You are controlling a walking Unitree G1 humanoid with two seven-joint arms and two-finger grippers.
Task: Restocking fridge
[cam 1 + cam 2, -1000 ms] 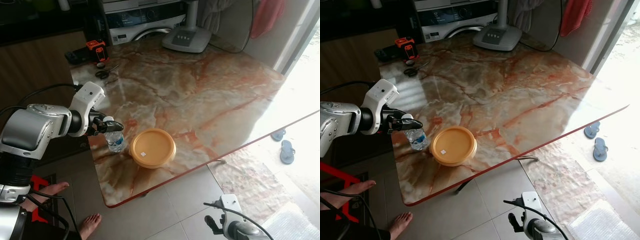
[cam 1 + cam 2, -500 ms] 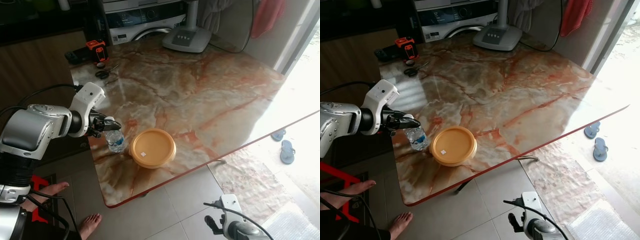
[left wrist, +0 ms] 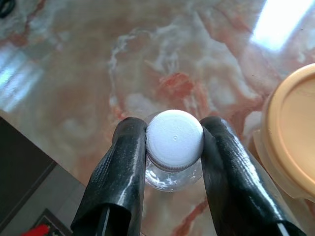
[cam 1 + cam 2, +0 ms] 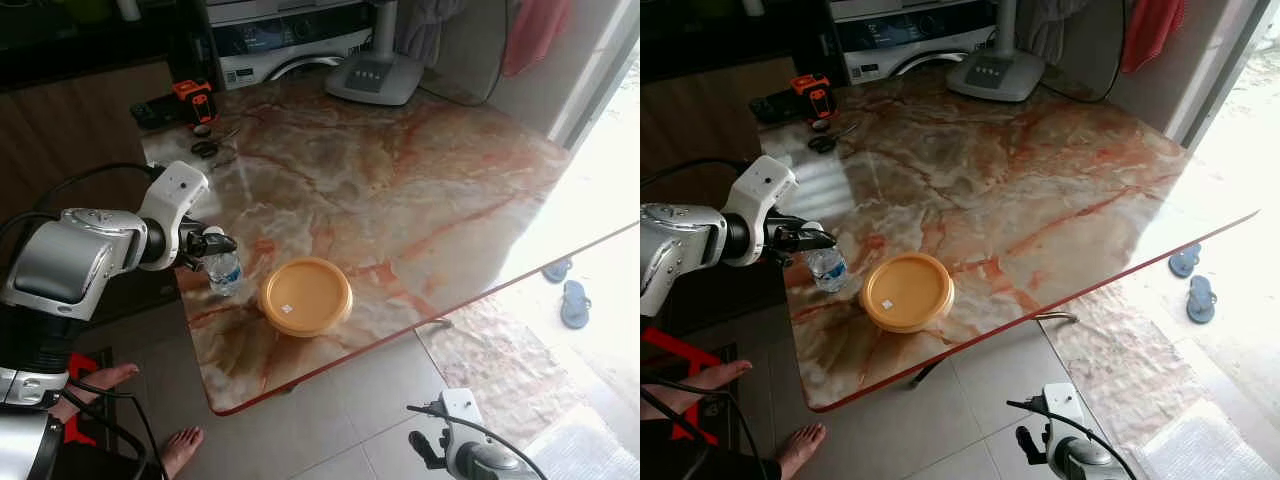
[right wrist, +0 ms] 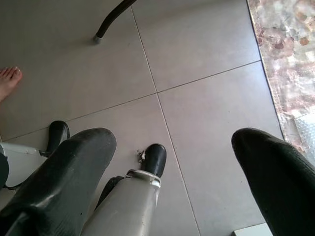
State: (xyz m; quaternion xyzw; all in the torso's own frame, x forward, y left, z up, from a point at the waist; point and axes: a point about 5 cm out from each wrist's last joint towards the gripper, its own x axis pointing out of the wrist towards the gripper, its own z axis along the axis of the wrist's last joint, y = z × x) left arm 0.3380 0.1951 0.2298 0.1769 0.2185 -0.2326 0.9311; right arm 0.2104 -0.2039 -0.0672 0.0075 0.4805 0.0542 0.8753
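Note:
A small clear water bottle [image 4: 224,272] with a white cap [image 3: 174,139] stands near the front left corner of the marble table [image 4: 400,180]. My left gripper [image 4: 222,243] is shut on the bottle's neck, one black finger on each side of the cap. Just to the bottle's right sits a round container with an orange lid [image 4: 305,296]. My right gripper [image 5: 172,167] hangs open low beside the table, over the grey tiled floor [image 5: 197,44].
Scissors [image 4: 208,148], an orange tool [image 4: 191,100] and a fan base [image 4: 375,78] lie at the table's far side. A person's bare feet [image 4: 180,450] stand on the floor at my left. Sandals [image 4: 574,300] lie by the doorway on the right.
The bottle has shifted slightly left and away from the orange-lidded container, held in my left gripper. The right arm has stayed where it was.

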